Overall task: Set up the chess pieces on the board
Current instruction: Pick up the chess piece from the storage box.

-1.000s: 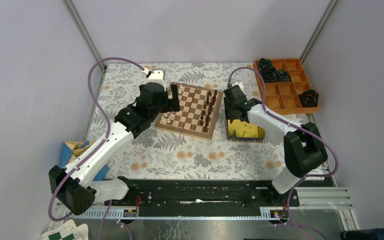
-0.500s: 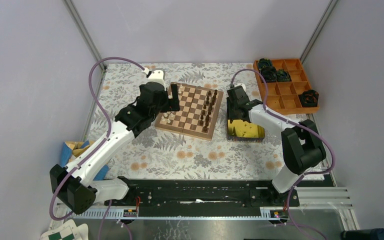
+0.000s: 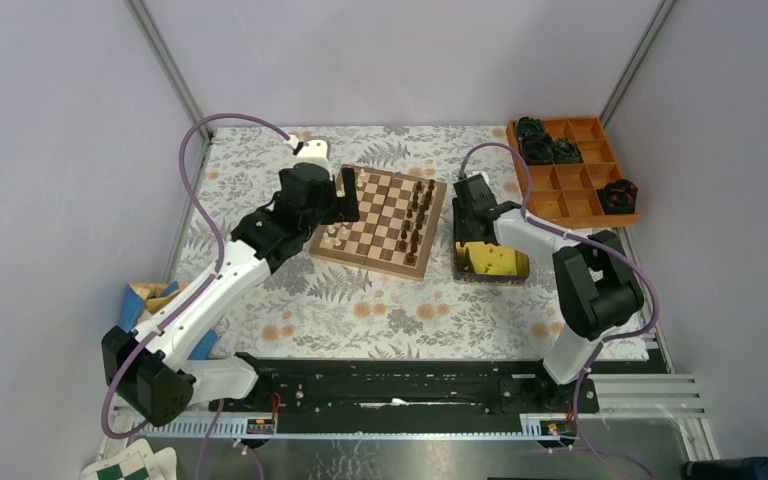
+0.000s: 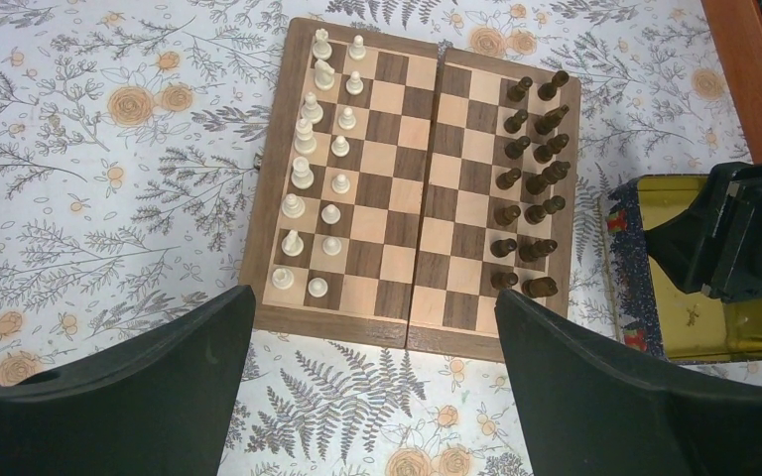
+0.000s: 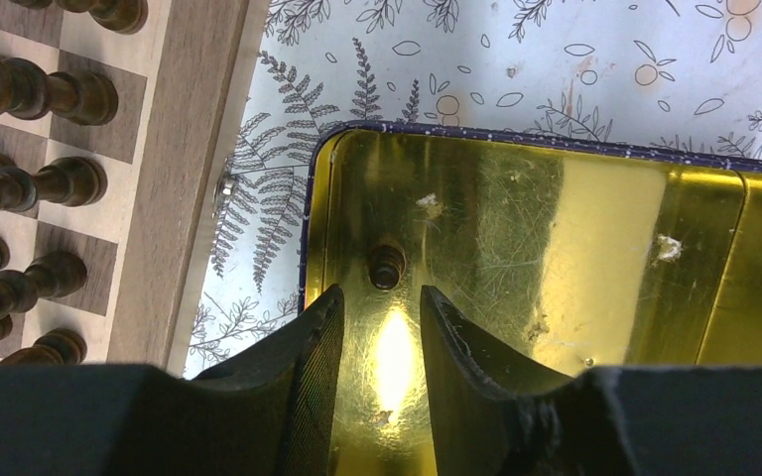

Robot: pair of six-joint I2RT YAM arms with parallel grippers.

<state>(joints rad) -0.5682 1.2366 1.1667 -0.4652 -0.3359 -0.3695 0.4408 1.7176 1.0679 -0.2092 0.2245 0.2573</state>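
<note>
**1 dark pawn in the tin, right gripper lined up on it**

A small dark brown turned wooden pawn [image 5: 388, 266] sits on the floor of the shiny yellow square tin [image 5: 605, 228], which lies just to the right of the board. The pawn seems to stand upright, close to the tin wall that faces the board. The right gripper [image 5: 379, 302] hangs over it with its 2 black fingers a narrow gap apart and nothing between them. The pawn is just ahead of the tips, not yet inside the gap.

The square wooden chessboard [image 4: 407, 198], brown and cream checkered with a light border, carries 16 pale cream pieces [image 4: 302, 174] in 2 files along its left side. The dark brown pieces [image 4: 546, 178] stand in 2 files along its right side. Those files look nearly full, though I cannot tell where the gap is.

My reading is that the step in hand is picking this pawn out of the tin. The next move calls for easing forward and down until the pawn stands between the pads, then pinching gently and lifting straight up over the rim.

Room is tight on the board side, where 1 finger must fit between the pawn and the tin wall. Past the board's border the dark files are crowded, so placing calls for a steep descent. The board's middle is bare.

The left gripper [image 4: 372, 297] hovers high over the board's left side, spread wide and empty, clear of the pieces. The flowered cloth [image 4: 109, 198] left of the board is open.
</note>
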